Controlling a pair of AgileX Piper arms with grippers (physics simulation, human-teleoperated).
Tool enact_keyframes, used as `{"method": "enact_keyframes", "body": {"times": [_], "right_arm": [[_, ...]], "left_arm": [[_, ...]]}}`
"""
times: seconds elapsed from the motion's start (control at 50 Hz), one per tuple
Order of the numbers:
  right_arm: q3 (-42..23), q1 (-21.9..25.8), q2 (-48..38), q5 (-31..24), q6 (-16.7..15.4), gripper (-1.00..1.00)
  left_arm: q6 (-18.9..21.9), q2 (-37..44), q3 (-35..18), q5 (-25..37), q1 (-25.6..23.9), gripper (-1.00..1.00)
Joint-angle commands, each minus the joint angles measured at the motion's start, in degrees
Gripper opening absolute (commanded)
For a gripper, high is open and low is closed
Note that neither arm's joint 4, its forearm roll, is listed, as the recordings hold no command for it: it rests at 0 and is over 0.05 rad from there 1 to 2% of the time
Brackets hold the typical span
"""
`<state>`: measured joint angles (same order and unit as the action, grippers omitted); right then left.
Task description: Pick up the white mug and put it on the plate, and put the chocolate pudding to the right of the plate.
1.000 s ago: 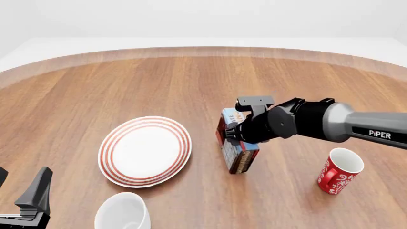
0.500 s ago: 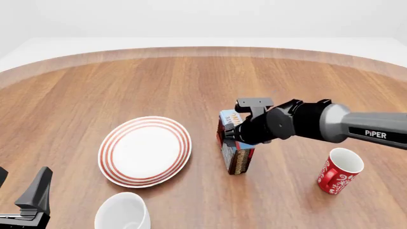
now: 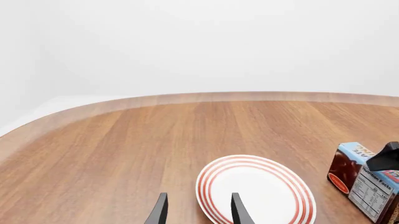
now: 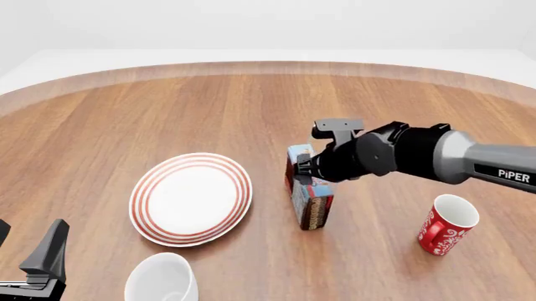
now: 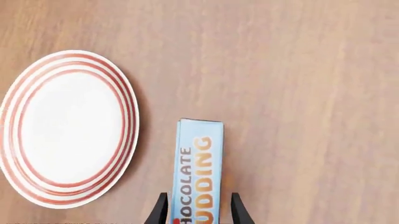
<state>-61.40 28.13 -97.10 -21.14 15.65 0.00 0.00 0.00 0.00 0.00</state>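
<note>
The white mug (image 4: 160,279) stands at the table's near edge, just in front of the plate (image 4: 191,197). That red-ringed plate (image 3: 255,191) is bare. To its right the chocolate pudding (image 4: 308,200) box stands on edge on the table. My right gripper (image 4: 307,167) is open above it, its fingers astride the box's top (image 5: 199,168) with a small gap on each side. Low at the near left, my left gripper (image 4: 25,248) is open with nothing between its fingers (image 3: 160,210), left of the mug.
A red mug with white swirls (image 4: 446,224) stands on the near right, to the right of the pudding box. The table's curved far edge (image 4: 268,66) runs across the back. The right arm stretches in from the right, above the table.
My right gripper has lifted slightly up and back from the pudding box, which stays standing in almost the same spot. The left arm has not moved.
</note>
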Motion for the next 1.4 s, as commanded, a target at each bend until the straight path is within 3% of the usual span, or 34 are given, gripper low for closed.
{"method": "enact_keyframes", "body": {"times": [0.02, 0.76, 0.84, 1.0, 1.24, 1.4], "right_arm": [[-0.65, -0.27, 2.81, -1.28, -1.38, 1.00], [4.79, 0.12, 14.81, -1.98, -3.66, 1.00], [5.97, 0.37, 16.28, -1.54, -5.06, 1.00], [8.77, 0.78, 19.28, -0.79, -4.11, 1.00], [12.82, 1.83, 23.20, 0.87, -5.23, 1.00], [15.95, 3.17, 25.54, 2.43, -3.55, 1.00]], "left_arm": [[0.00, 0.00, 0.00, 0.00, 0.00, 1.00], [0.00, 0.00, 0.00, 0.00, 0.00, 1.00], [0.00, 0.00, 0.00, 0.00, 0.00, 1.00], [0.00, 0.00, 0.00, 0.00, 0.00, 1.00], [0.00, 0.00, 0.00, 0.00, 0.00, 1.00], [0.00, 0.00, 0.00, 0.00, 0.00, 1.00]]}}
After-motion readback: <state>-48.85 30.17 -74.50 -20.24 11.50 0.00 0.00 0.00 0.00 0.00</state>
